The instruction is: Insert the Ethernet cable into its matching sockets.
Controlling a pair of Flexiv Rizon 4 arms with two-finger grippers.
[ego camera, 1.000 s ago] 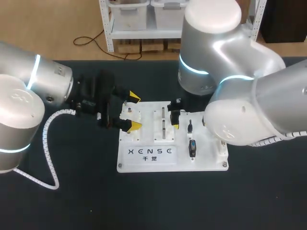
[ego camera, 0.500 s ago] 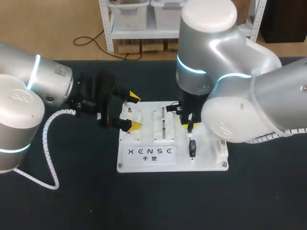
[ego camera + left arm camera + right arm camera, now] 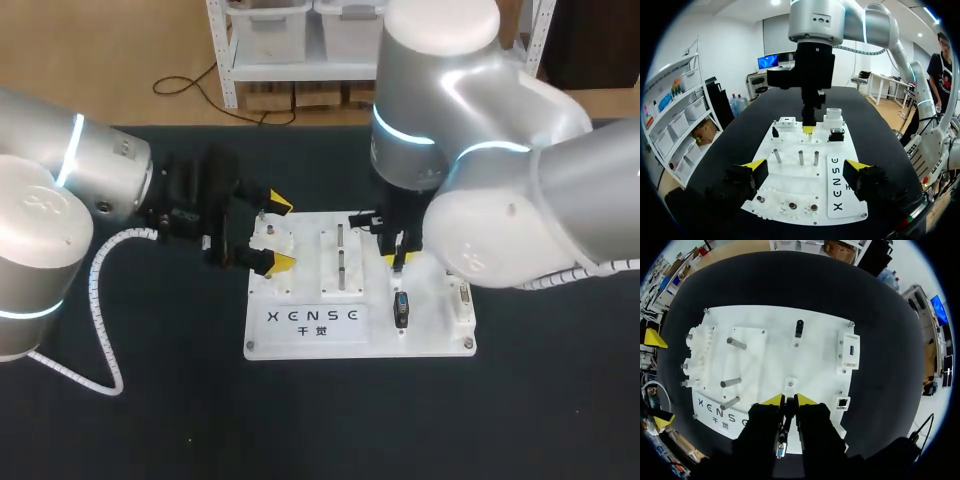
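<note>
The white board (image 3: 300, 340) lies mid-table. My right gripper (image 3: 396, 260) stands upright over its right half, shut on a small black Ethernet plug (image 3: 397, 267). From the right wrist the plug (image 3: 789, 407) shows as a thin dark piece pinched between the yellow fingertips (image 3: 772, 400), just in front of a small white mount (image 3: 790, 385). A small white socket block (image 3: 842, 402) and a larger one with a blue port (image 3: 850, 350) sit along the board's right edge. My left gripper (image 3: 281, 234) is open, its tips astride the board's left edge (image 3: 805, 166).
Another black connector with blue (image 3: 401, 308) stands just nearer than the right gripper. A further black plug (image 3: 799, 328) stands ahead of it. Three metal posts (image 3: 340, 262) rise mid-board, and small white fixtures (image 3: 270, 240) lie between the left fingers.
My right gripper stayed in place around the small black plug and closed on it. The left arm stayed still.
</note>
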